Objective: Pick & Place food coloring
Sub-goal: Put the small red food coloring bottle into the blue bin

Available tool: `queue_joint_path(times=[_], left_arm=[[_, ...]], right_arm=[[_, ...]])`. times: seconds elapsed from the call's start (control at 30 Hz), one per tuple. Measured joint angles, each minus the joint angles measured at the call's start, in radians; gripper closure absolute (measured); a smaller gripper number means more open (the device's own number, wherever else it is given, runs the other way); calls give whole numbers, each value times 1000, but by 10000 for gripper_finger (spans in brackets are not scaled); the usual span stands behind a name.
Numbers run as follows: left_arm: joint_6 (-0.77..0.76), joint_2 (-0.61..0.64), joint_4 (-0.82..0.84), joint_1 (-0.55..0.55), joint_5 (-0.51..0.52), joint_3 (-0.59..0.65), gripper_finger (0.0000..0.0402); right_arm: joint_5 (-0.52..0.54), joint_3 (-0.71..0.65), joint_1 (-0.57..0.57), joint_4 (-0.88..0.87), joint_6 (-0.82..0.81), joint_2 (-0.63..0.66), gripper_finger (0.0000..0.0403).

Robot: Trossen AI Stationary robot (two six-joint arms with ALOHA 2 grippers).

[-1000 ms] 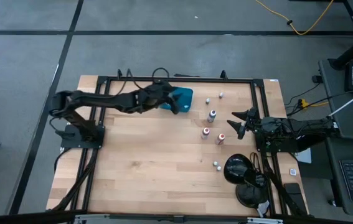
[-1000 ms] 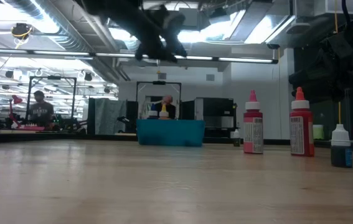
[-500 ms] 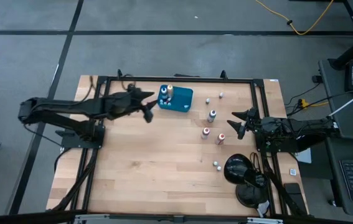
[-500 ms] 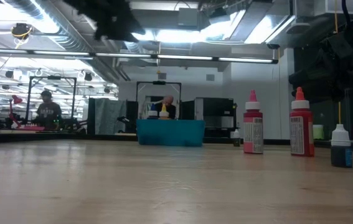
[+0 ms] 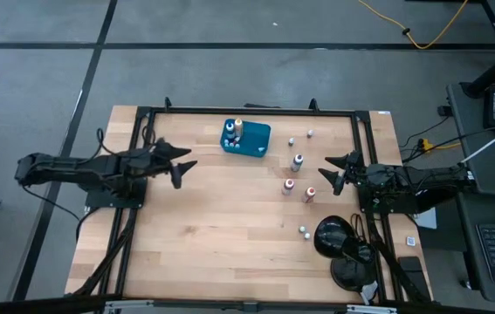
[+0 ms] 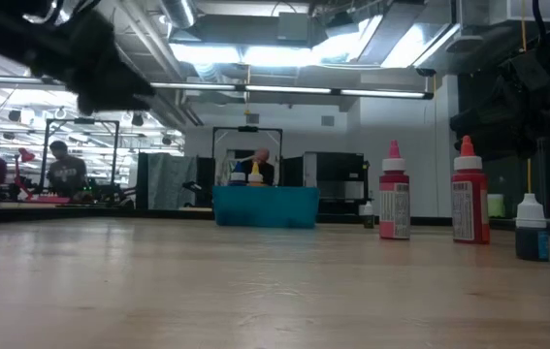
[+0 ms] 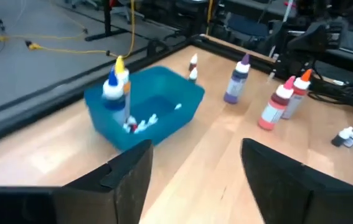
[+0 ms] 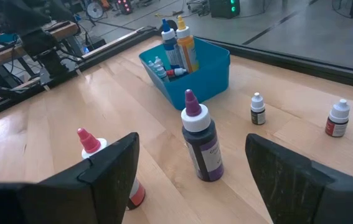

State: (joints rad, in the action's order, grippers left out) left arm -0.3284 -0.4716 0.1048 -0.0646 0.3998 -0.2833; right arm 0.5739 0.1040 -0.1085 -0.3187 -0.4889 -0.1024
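The table (image 5: 230, 227) bears a blue tray (image 5: 256, 139) already holding several bottles (image 7: 117, 93), while the others (image 5: 297, 161) stand loose beside it, unplaced. The left gripper (image 5: 180, 167) hangs empty near the table's left side, its jaws apart. The right gripper (image 5: 334, 173) waits open near the loose bottles. The high and wrist views show the tray's contents; the low view shows just its wall.

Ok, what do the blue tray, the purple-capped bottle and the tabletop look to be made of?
Blue tray: likely molded plastic, one even colour, rounded corners, thin smooth walls.
Purple-capped bottle: probably squeezable plastic, dark contents showing through a clear, slightly glossy body, with a purple nozzle on a white collar.
Tabletop: wood, apparently butcher-block, with visible joined strips and grain and a low-sheen finish.
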Motion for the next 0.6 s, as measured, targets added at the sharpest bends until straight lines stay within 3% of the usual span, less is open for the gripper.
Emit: queue_joint_path(times=[0.17,0.43,0.6], left_arm=[[-25,113,-11,-21,-42,118,138],[6,256,-87,-43,-174,231,135],[55,308,-153,-43,-176,274,135]], right_arm=[[0,0,0,0,0,0,108],[0,0,0,0,0,0,108],[0,0,0,0,0,0,108]])
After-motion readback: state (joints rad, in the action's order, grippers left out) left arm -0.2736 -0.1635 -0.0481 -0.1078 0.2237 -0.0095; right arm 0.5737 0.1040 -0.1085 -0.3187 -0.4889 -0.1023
